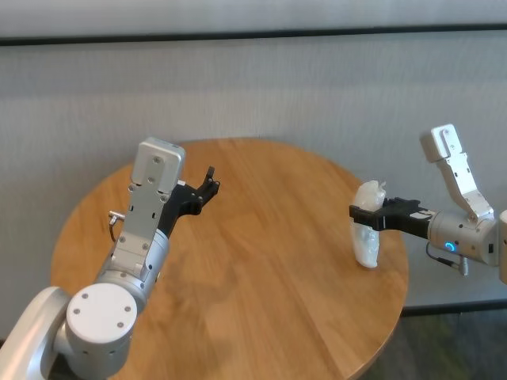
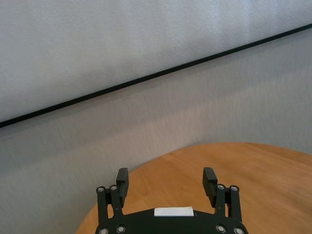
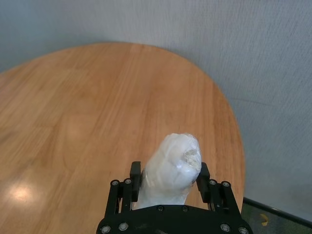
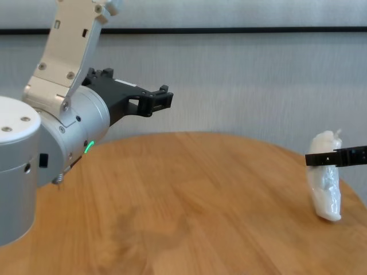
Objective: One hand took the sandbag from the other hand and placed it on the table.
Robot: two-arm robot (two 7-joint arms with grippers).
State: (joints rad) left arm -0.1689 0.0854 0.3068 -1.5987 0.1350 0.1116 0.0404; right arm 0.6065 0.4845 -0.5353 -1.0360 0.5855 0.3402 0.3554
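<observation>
There is one round table point(image 1: 238, 261), one white sandbag point(image 1: 367, 229), and two grippers: the left gripper point(image 1: 207, 184) and the right gripper point(image 1: 371, 214) (each has two fingers, though the head view hides them partly).

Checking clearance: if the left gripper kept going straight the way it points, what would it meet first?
Probably the grey wall. The left gripper, jaws open, aims over the table edge; nothing else shows ahead.

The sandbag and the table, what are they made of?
The sandbag looks like thin white plastic film: slightly shiny, crinkled and lumpy, so probably loose filling inside. It stands upright between the fingers of the right gripper, which is opening, its bottom near the table, which looks like smooth light wood or wood-look laminate, with grain lines and soft glare.
</observation>
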